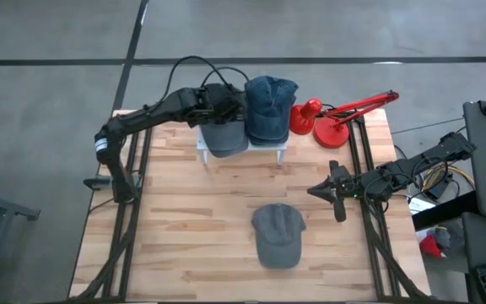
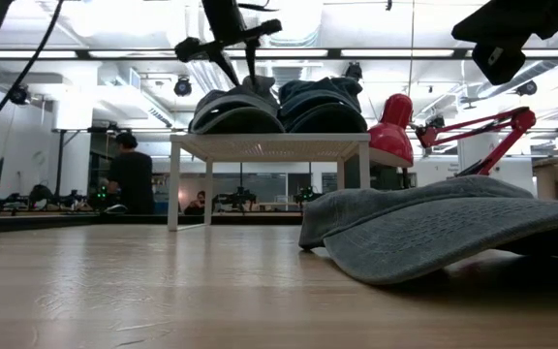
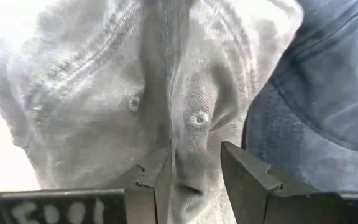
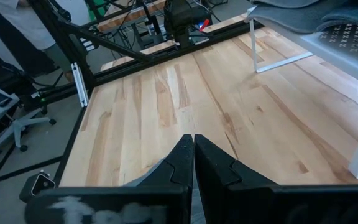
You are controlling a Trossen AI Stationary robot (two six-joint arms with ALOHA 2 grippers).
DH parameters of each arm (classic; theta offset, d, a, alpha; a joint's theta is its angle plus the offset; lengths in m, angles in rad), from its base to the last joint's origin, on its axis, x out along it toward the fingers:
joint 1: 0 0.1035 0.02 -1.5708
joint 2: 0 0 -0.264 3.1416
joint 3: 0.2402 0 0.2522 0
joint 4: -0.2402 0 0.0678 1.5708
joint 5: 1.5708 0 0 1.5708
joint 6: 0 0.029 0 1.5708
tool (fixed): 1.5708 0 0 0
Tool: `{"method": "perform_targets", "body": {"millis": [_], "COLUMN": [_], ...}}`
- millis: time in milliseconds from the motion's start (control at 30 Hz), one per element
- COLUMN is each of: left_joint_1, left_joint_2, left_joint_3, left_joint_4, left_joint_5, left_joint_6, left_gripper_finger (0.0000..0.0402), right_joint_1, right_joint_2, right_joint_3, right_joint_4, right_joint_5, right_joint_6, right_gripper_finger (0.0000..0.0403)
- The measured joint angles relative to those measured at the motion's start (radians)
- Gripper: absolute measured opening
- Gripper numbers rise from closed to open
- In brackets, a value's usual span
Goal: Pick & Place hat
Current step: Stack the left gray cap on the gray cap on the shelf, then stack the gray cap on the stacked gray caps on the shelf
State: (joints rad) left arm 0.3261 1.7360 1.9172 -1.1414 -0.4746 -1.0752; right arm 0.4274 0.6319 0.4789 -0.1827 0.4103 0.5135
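Observation:
A grey hat (image 1: 224,135) and a blue hat (image 1: 270,108) sit side by side on a white rack (image 2: 269,145) at the table's far side. The grey hat's brim rests on the rack top (image 2: 223,120). A second grey hat (image 1: 277,236) lies flat on the table near the front edge, large in the low view (image 2: 434,233). My left gripper (image 1: 229,100) reaches over the rack and is opening at the first grey hat's crown (image 3: 194,177). My right gripper (image 1: 317,191) hovers shut at the table's right side (image 4: 194,149), touching nothing. My left gripper releases a raised fold of the grey hat's crown (image 3: 188,146) from between its two fingers (image 3: 244,174), beside the eyelets. It comes from above, pointing down (image 2: 240,73). The hat still sits on the rack, crown up, next to the blue hat.
A red desk lamp (image 1: 332,118) stands right of the rack, its arm stretching toward the right edge. The blue hat (image 3: 328,74) presses close against the grey one. Bare wood lies between the rack and the front hat. People and workbenches show beyond the table (image 2: 129,174).

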Motion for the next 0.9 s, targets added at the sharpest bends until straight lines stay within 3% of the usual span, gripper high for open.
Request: {"method": "perform_targets", "body": {"millis": [300,533,700,900], "left_joint_1": [-0.024,-0.132,-0.23,-0.37], "left_joint_2": [-0.076,-0.116,-0.136,-0.136], "left_joint_3": [0.001,0.001,0.001,-0.007], "left_joint_4": [0.009,0.006,-0.001,-0.052], "left_joint_5": [0.079,0.094,0.072,-0.025], "left_joint_6": [-0.003,0.008,0.074,0.11], "left_gripper_finger": [0.0128,0.0128,0.0128,0.0128], "right_joint_1": [0.0,0.0,0.0,0.0], "right_joint_2": [0.0,0.0,0.0,0.0], "right_joint_3": [0.0,0.0,0.0,0.0], "right_joint_4": [0.0,0.0,0.0,0.0], "right_joint_5": [0.0,0.0,-0.005,-0.111], "right_joint_6": [0.0,0.001,0.003,0.003], "right_gripper_finger": [0.0013,0.0013,0.0013,0.0013]}}
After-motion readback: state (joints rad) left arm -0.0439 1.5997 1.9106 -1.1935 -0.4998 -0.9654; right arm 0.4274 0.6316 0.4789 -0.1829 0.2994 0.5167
